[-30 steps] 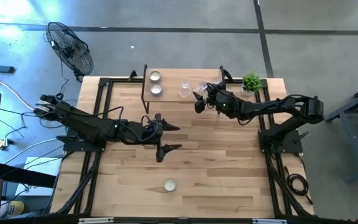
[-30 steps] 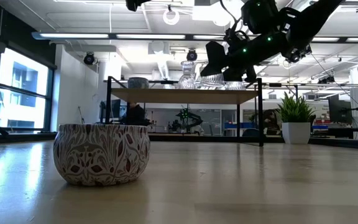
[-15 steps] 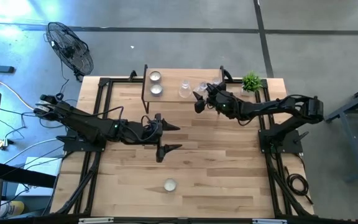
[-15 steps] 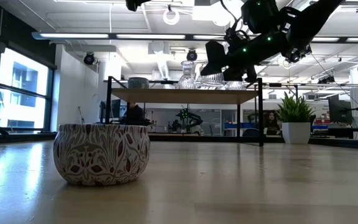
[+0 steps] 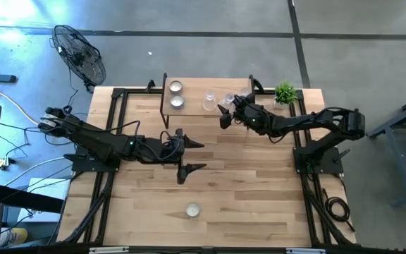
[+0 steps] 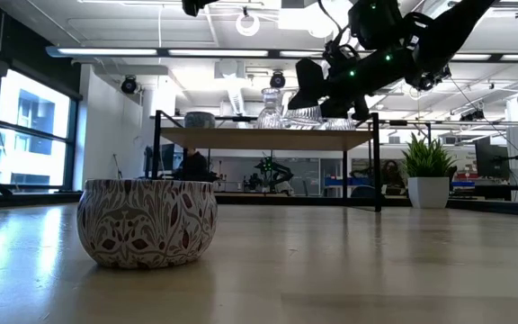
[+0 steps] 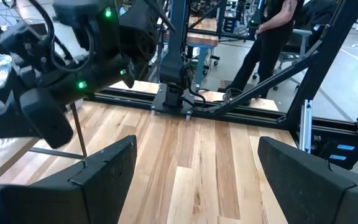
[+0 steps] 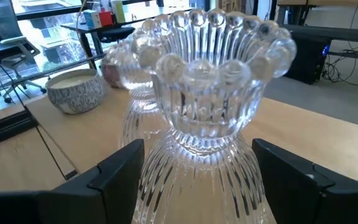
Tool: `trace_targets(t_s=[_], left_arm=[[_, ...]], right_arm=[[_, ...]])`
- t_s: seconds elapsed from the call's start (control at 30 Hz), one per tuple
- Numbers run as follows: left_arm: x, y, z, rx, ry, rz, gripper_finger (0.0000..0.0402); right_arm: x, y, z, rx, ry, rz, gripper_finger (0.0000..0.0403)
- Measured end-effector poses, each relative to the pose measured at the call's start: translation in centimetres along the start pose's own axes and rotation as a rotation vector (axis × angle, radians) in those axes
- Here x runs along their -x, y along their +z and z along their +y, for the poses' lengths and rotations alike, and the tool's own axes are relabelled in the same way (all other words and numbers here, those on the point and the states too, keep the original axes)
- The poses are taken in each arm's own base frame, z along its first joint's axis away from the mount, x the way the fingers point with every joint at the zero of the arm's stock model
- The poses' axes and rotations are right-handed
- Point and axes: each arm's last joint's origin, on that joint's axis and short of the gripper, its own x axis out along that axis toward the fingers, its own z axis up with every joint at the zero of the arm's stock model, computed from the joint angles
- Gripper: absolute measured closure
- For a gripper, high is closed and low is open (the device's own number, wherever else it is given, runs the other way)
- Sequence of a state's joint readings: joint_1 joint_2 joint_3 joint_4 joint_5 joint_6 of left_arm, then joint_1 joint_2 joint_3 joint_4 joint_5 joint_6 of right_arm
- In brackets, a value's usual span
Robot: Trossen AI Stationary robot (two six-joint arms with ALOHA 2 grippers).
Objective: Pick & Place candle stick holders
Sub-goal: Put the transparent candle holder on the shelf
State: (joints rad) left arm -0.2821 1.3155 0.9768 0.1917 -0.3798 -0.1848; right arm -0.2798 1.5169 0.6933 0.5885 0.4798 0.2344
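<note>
Two tealight cups [image 5: 176,94] and a clear glass stemmed holder [image 5: 209,101] stand on the raised wooden shelf [image 5: 192,106] at the table's far edge. My right gripper [image 5: 223,116] reaches in level at the shelf's right part, shut on another ribbed glass holder [image 8: 204,106]. Behind it the right wrist view shows a glass holder [image 8: 132,65] and a patterned cup [image 8: 73,93]. A third tealight cup [image 5: 192,209] sits on the table near the front edge, close up in the low view [image 6: 147,223]. My left gripper [image 5: 192,156] hovers open over the table's middle, nothing between its fingers. My right gripper has the glass holder's flared, ribbed lower body [image 8: 151,180] between its two fingers [image 8: 114,177], one on each side. The fingers come level from the table's right. The holder stands upright at the shelf's top [image 6: 306,115]; whether its foot rests on the board I cannot tell.
A small green plant in a white pot [image 5: 285,92] stands at the table's far right corner, beside the shelf. Black frame rails [image 5: 118,127] run along the table's left and right sides. Bare wood [image 5: 245,183] lies between the shelf and the front cup.
</note>
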Motion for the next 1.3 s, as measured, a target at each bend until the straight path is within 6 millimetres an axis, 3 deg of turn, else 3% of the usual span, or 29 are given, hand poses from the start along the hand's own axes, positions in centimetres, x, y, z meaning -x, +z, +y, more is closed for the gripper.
trace_targets(t_s=[0.23,0.57,1.3], left_arm=[[0.0,0.0,0.0,0.001,-0.001,0.000,0.0071],[0.0,-0.1,0.0,0.001,-0.018,0.011,0.0071],[0.0,-0.1,-0.1,0.005,-0.054,0.018,0.0071]], right_arm=[[-1.6,-1.8,0.5,-0.011,0.006,0.023,0.0135],[-2.1,-1.1,2.0,0.074,-0.008,0.032,0.0135],[-1.8,-0.4,2.0,0.132,-0.015,0.023,0.0108]])
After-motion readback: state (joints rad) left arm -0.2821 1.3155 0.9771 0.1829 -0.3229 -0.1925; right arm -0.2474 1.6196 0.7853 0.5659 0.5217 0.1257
